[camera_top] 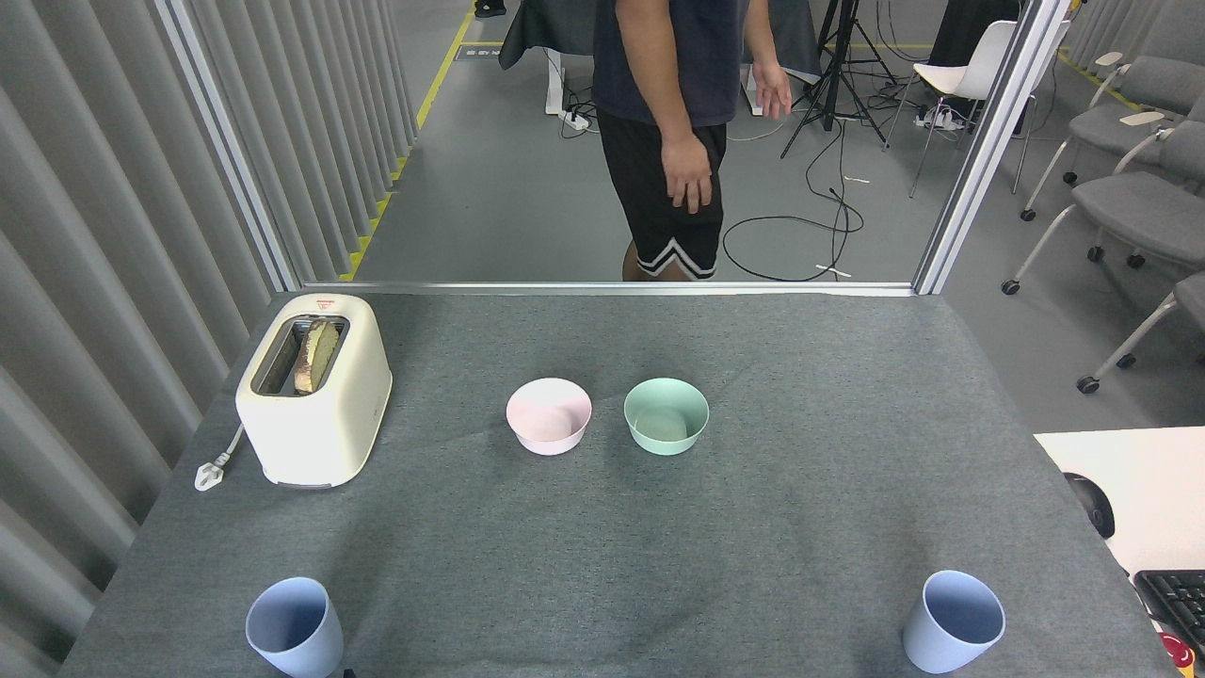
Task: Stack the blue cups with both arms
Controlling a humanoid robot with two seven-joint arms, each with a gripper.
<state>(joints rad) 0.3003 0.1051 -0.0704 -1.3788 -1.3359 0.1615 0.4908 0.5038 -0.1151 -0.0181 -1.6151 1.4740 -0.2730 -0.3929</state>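
Note:
Two pale blue cups stand upright on the grey table (602, 565). One blue cup (295, 628) is at the near left corner, the other blue cup (953, 621) at the near right corner, far apart from each other. Both are empty with their mouths up. Only a small dark tip of my left gripper shows in the head view, at the bottom edge beside the left blue cup.
A pink bowl (549, 415) and a mint-green bowl (666, 415) sit side by side mid-table. A cream toaster (314, 386) with bread in its slot stands at the left. A person (673, 122) stands beyond the far edge. A keyboard (1175, 595) lies on a white desk at right.

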